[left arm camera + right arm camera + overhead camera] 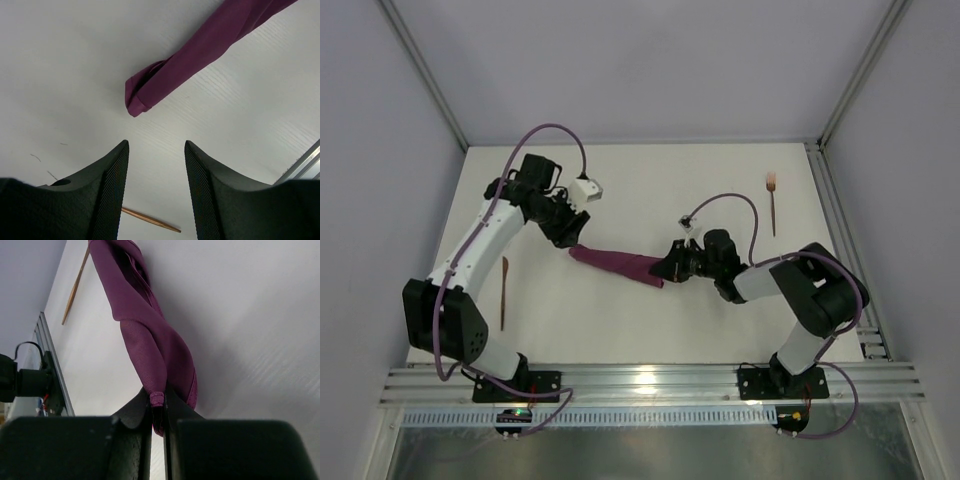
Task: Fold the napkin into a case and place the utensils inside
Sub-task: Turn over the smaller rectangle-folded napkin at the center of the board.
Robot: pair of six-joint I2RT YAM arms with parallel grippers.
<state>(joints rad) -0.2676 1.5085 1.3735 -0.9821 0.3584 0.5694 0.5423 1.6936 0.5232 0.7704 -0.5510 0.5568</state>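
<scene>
The maroon-purple napkin (618,264) lies bunched into a long narrow strip across the middle of the table. My right gripper (667,271) is shut on its right end; the cloth's hem (157,399) is pinched between the jaws. My left gripper (570,241) stands open just off the strip's left end (137,100), with nothing between its fingers (114,175). A copper fork (772,200) lies at the far right. A thin copper utensil (503,292) lies at the left beside my left arm, its tip (150,220) showing behind the left fingers.
A metal rail (650,382) runs along the near edge by the arm bases. Enclosure walls and frame posts (840,200) border the white table (650,190).
</scene>
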